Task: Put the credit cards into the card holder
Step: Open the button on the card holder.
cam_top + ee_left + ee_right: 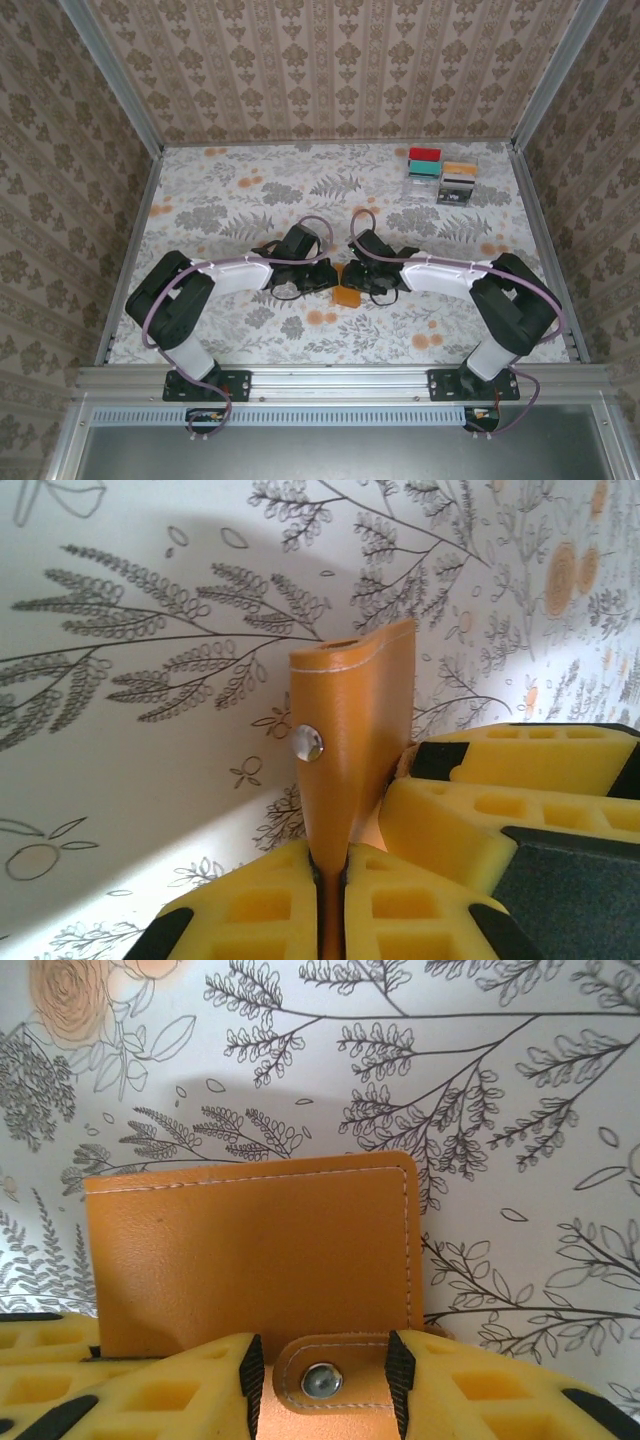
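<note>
Nearest, the floral table (300,345) carries both arms, which reach inward and meet near its middle. Between them is the orange card holder (250,1260). The left gripper (330,865) is pinched tight on one edge of it. The right gripper (322,1360) has its jaws partly apart with the snap strap (350,1400) between them; whether they grip it I cannot tell. The credit cards (442,176) sit at the far right, well apart.

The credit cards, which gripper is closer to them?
Right. The right gripper is nearer the bases and left of the credit cards; the left gripper lies farther left, across the card holder.
</note>
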Motion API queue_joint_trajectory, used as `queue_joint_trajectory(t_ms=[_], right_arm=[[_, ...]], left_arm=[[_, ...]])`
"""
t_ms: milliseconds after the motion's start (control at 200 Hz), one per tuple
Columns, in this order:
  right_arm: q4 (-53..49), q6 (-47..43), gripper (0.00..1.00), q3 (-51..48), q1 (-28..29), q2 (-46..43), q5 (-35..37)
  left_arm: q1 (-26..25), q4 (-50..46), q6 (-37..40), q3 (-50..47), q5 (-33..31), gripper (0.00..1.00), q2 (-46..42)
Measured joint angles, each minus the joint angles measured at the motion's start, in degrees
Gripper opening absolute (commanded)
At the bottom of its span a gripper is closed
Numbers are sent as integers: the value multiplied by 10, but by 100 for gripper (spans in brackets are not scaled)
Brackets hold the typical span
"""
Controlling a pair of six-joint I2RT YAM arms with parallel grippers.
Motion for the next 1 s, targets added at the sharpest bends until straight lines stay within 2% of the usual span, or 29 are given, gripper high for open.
queue_joint_trajectory(t_ms=[250, 425, 615, 800, 1000], right_arm=[[-43, -2, 18, 30, 29, 15, 70], [-55, -1, 12, 33, 35, 7, 93], [-91, -2, 12, 8, 18, -11, 117], [-122, -2, 22, 0, 14, -18, 126], [-146, -2, 23, -3, 14, -16, 133]], left_arm=[[0, 0, 2, 0, -2, 8, -3], [-1, -3, 8, 0, -4, 6, -13], [0, -2, 12, -11, -4, 6, -33], [0, 1, 12, -24, -4, 7, -34], [0, 2, 12, -28, -4, 9, -34]])
